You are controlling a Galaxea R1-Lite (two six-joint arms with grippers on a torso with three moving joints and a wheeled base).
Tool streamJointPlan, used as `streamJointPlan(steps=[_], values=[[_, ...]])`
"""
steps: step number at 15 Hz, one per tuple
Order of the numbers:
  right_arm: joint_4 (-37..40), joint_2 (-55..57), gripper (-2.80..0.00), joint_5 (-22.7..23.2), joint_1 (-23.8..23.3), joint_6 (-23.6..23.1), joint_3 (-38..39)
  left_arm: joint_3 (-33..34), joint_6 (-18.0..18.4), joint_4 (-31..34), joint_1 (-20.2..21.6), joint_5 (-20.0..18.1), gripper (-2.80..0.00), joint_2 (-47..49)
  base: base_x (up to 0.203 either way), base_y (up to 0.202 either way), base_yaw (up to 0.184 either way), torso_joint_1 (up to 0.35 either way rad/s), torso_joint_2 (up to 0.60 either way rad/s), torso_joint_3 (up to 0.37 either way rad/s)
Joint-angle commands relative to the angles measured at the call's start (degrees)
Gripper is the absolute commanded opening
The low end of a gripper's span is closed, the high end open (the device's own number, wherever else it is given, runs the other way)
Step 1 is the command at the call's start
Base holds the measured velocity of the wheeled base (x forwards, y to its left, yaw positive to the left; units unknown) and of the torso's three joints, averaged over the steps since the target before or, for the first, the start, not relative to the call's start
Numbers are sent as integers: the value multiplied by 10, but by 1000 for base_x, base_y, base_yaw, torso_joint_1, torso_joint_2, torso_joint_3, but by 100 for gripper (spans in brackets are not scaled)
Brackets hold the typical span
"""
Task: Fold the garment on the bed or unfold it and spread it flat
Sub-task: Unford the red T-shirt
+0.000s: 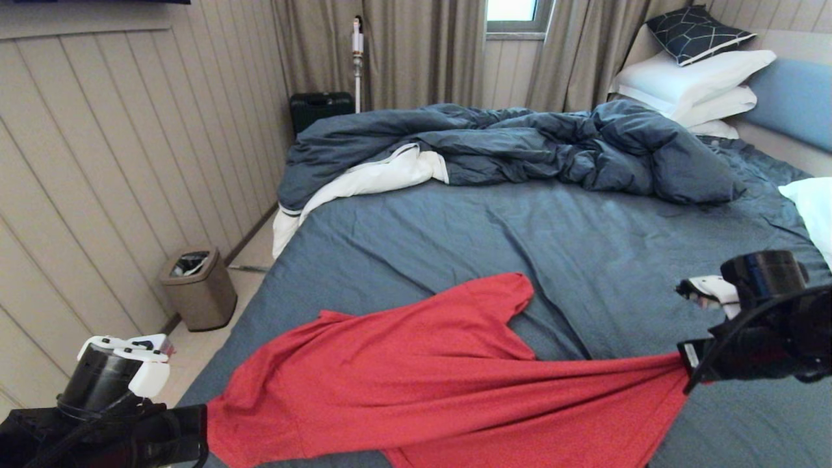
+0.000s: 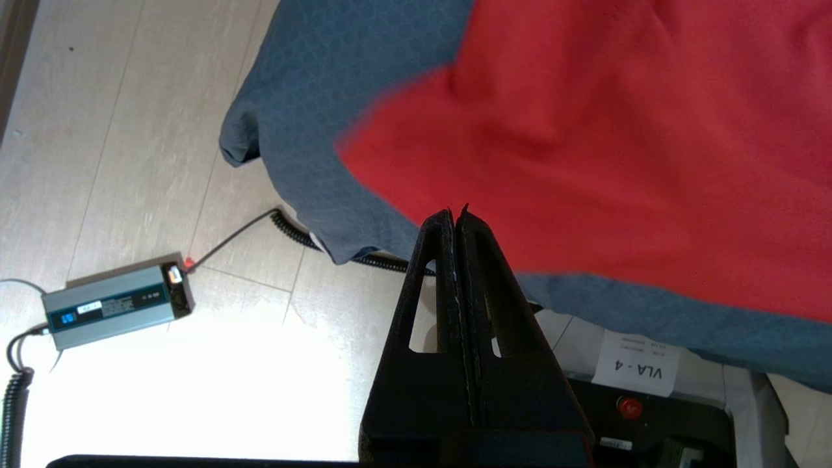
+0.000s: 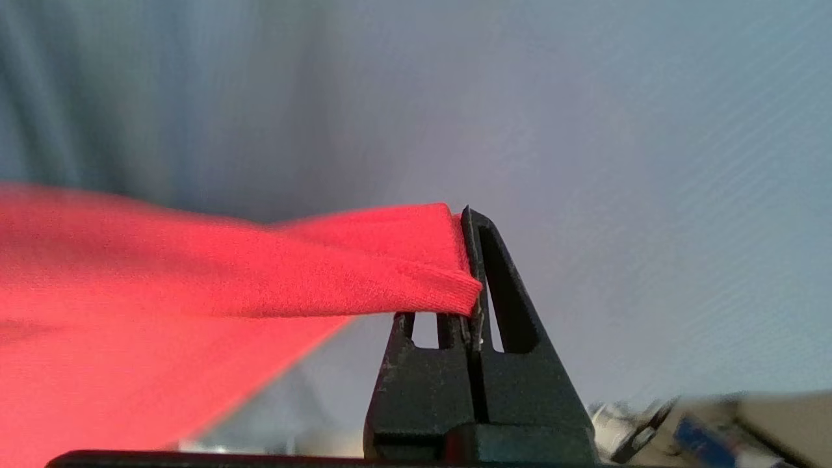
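The right gripper (image 3: 469,260) clamped a hem of the red T-shirt (image 1: 416,383), stretched along the near edge of the bed (image 1: 585,247). The left gripper (image 2: 457,218), fingers together and empty, hung off the near-left corner. One-sided pulling risked dragging and bunching the shirt.

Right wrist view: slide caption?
Right pincer shut on a bunched edge of the red T-shirt, stretched taut above the bed.

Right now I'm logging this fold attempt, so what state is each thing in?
red T-shirt: on the bed, stretched from the right gripper, one sleeve lying free.
right gripper: shut on the shirt's edge.
left gripper: shut and empty beside the shirt's other edge.
bed: sheet creased.
duvet: rumpled at the far side.
pillows: stacked.
bin: open, lined.
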Motion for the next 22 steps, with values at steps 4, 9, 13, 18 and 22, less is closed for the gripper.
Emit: streamJointPlan(steps=[4,9,13,18,22], values=[[72,164,-280,-56,-1,22,-294,-2,-1,-1,0,1,-280,1,0,0,0,0,0,0],[71,306,-280,-118,7,18,-430,1,-1,-1,0,0,-280,1,0,0,0,0,0,0],[27,336,-280,-120,5,18,-429,3,-10,-1,0,1,-280,2,0,0,0,0,0,0],[33,332,0,-118,6,17,-428,2,-16,-1,0,1,-280,2,0,0,0,0,0,0],[33,313,0,-103,5,33,-425,2,-16,-1,0,1,-280,2,0,0,0,0,0,0]])
